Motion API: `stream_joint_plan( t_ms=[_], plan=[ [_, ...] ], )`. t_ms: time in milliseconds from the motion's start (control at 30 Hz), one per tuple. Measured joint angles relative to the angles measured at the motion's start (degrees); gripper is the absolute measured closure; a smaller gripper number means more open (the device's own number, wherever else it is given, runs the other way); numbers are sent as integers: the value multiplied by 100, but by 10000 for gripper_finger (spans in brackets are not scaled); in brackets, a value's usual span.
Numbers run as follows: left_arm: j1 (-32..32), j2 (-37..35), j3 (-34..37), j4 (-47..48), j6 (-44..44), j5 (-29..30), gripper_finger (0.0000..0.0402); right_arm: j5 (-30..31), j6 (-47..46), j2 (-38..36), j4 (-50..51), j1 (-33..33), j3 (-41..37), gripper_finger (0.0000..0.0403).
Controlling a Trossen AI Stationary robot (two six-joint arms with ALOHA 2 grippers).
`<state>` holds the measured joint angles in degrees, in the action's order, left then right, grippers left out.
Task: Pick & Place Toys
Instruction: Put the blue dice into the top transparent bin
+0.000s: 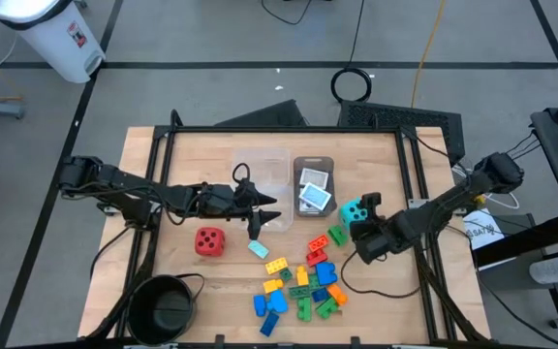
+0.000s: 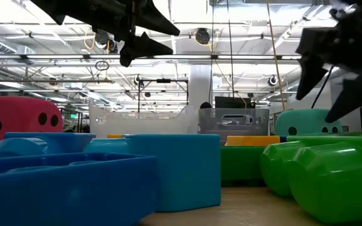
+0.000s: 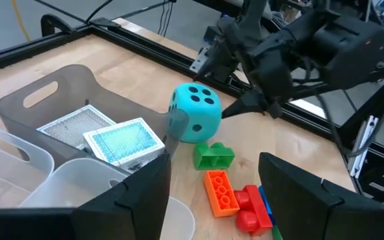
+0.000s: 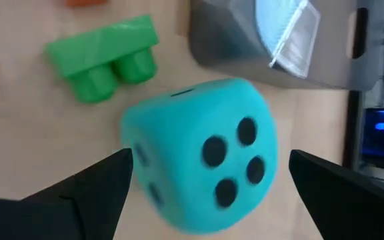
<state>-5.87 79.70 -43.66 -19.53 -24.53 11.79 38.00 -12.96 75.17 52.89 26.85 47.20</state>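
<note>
We see the teal die (image 4: 195,153) as a soft-cornered cube with black pips, four showing on one face in the right wrist view. It sits on the pale wooden bench (image 1: 221,276), just beside the grey tray (image 1: 314,184) that holds white, blue-printed cards (image 3: 124,140). A green brick (image 4: 105,57) with two round studs lies near it, and an orange brick (image 3: 220,191) a little farther off.

Our right hand (image 1: 361,206) hovers right over the teal die, its dark fingers (image 4: 85,193) spread wide on either side of the cube and not touching it.

The red die (image 1: 209,241), also black-pipped, rests well apart on the left side of the bench. A loose heap of small bricks (image 1: 303,281) in blue, yellow, green, orange and red lies toward the bench's near edge, with a round black bowl (image 1: 163,305) at the corner.

Our left hand (image 1: 260,215) hangs with fingers parted at the edge of the clear plastic tub (image 1: 264,174), holding nothing.
</note>
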Motion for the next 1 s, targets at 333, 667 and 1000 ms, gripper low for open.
stream_joint_plan(
  t_ms=[333, 667, 1000],
  plan=[
    [0, 0, 0, 0, 37, 9, 169, -376, 531, 395, -350, -713, -25, 44],
    [0, 0, 0, 3, 177, 18, 169, -722, 457, 423, -740, -1187, -339, 173],
    [0, 0, 0, 0, 188, 22, 169, -1010, -135, 404, -685, -1351, -448, 212]
  ],
)
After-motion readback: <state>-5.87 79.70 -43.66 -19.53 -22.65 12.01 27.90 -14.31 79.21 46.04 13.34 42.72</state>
